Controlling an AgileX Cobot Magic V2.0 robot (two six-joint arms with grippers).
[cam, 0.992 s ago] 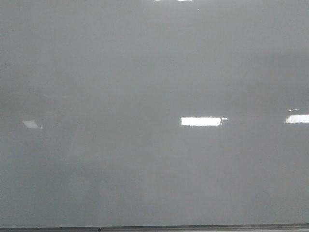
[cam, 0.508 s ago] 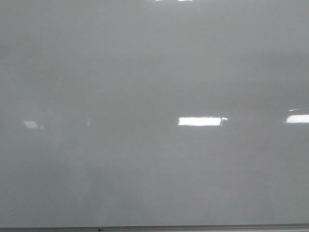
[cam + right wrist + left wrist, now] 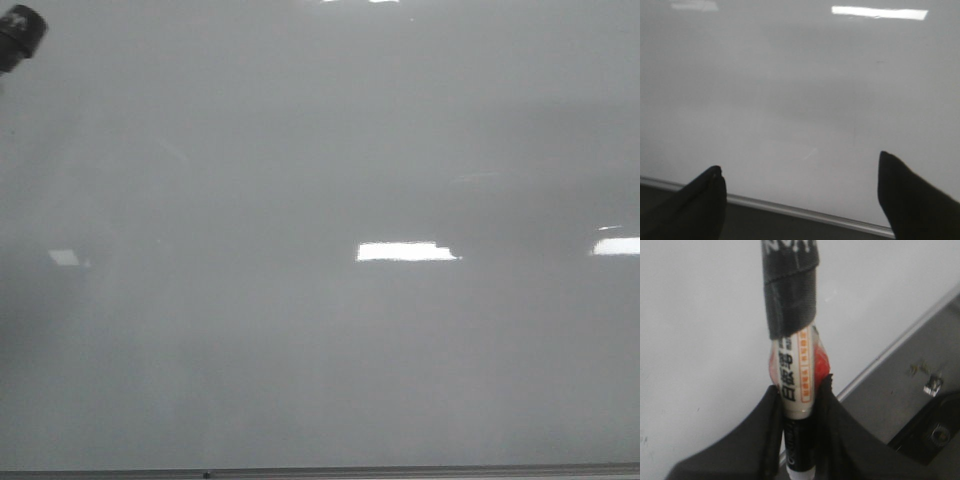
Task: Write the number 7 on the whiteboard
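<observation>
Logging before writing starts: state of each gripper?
Left gripper: closed on the marker.
Right gripper: open, empty.

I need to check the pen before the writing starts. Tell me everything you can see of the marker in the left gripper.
The marker is a white-barrelled pen with black characters and an orange strip on its label. Black tape or a sleeve wraps its far end, and its near end is black. The left gripper clamps it between two black fingers, pointing it at the whiteboard. Its tip is out of view, so contact with the board cannot be told.
</observation>
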